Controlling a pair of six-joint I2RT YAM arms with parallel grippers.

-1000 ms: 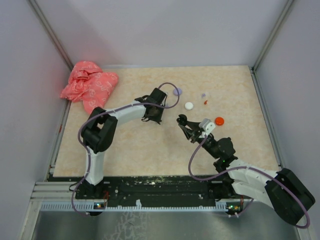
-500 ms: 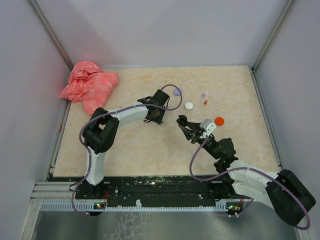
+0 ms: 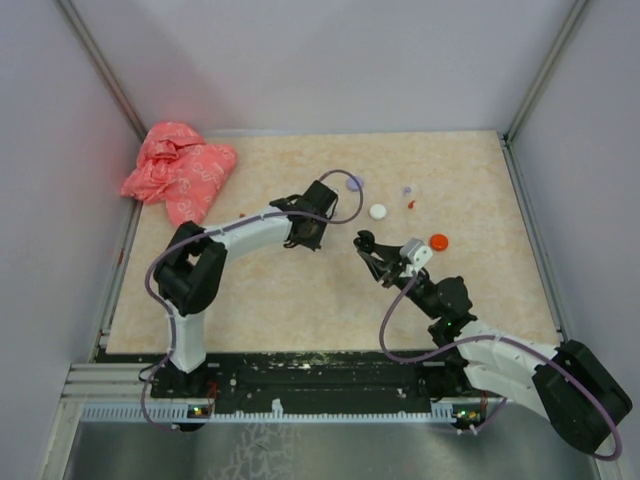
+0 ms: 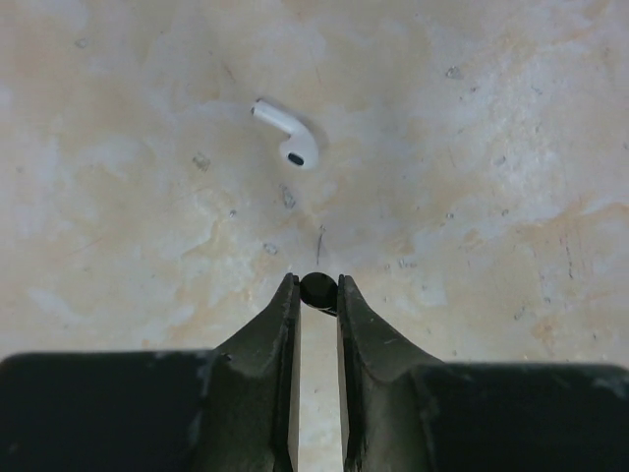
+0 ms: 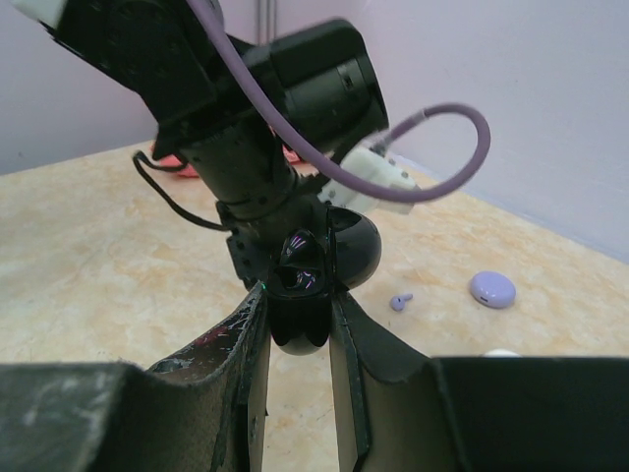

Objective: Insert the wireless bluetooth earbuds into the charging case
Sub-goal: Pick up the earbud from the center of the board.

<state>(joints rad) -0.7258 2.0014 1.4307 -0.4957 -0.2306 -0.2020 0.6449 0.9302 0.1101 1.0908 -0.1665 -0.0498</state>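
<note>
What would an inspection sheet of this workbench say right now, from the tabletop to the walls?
Surface: beige marbled table, faintly scratched and speckled.
Job's things: black charging case open; white earbud, lilac earbud and orange-red earbud lying loose on the table.
Clutter: crumpled pink bag at the far left corner; lilac disc, white disc, orange-red disc.
Grippers: left gripper pinching a small black earbud; right gripper shut on the charging case.
Cables: a lilac cable looped along each arm.
Surroundings: pale walls on three sides, with metal frame posts.
</note>
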